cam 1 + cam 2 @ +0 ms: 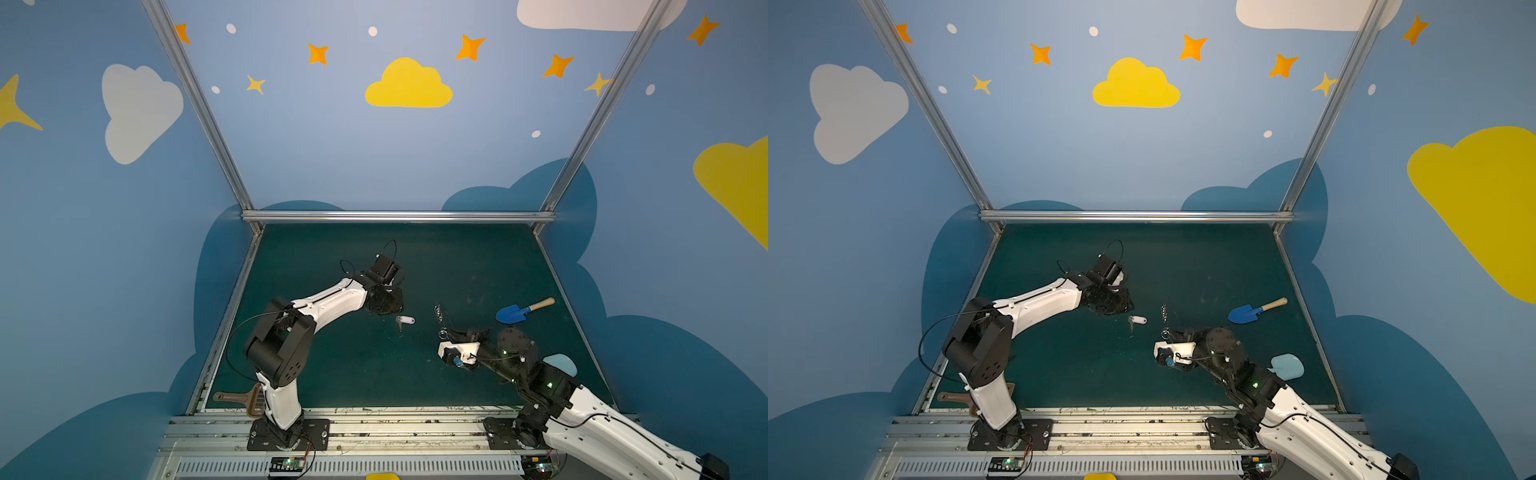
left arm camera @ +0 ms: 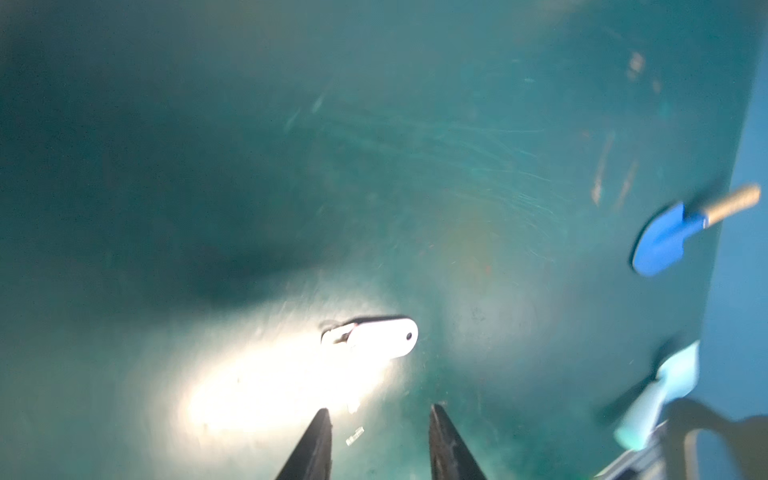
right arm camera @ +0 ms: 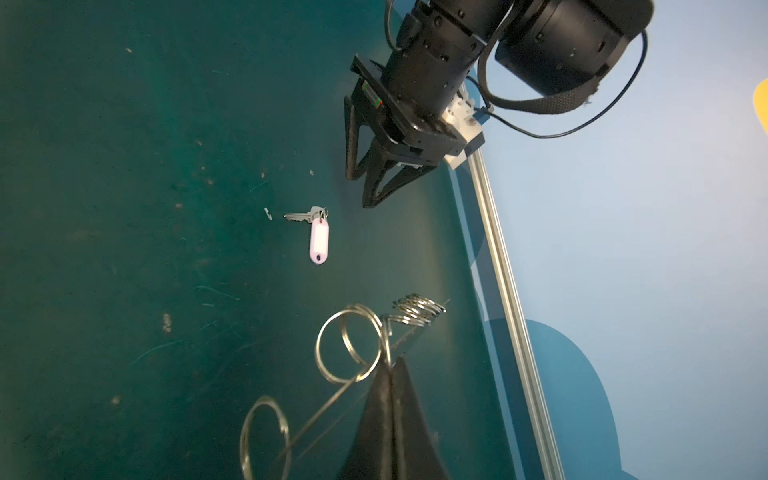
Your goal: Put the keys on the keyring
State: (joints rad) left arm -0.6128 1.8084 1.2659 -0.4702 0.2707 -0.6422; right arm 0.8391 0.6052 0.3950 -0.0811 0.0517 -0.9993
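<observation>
A small silver metal key with a pale white oblong plastic tag [image 1: 405, 321] [image 1: 1137, 320] lies flat on the dark green table [image 1: 353, 365] near its middle, between the two arms. In the right wrist view its tag [image 3: 319, 241] and its toothed blade sit at a right angle, joined at a small ring. The left arm [image 1: 328, 301] reaches in from the left, and its jaws are spread with nothing between them. In the left wrist view the two dark fingertips [image 2: 322, 415] stand apart, and the key [image 2: 382, 338] lies just ahead of them, untouched. The right arm [image 1: 511, 353] comes in low from the right with its jaws pressed together, pinching the thin edge of the flat grey keyring plate with silver split rings [image 3: 349, 345]. That plate shows only edge-on as a narrow line, with two large rings near the jaws and a cluster of smaller ones at the far end. In both top views the keyring [image 1: 439, 316] [image 1: 1165, 316] sits a little to the right of the key and apart from it. Whether its far end touches the table cannot be told. A blue toy shovel with a wooden handle [image 1: 513, 313] [image 1: 1246, 313] lies further right. A pale blue plastic spatula [image 1: 1287, 365] rests beside the right arm, and a brown slotted spatula [image 1: 245, 399] lies at the near left corner.
</observation>
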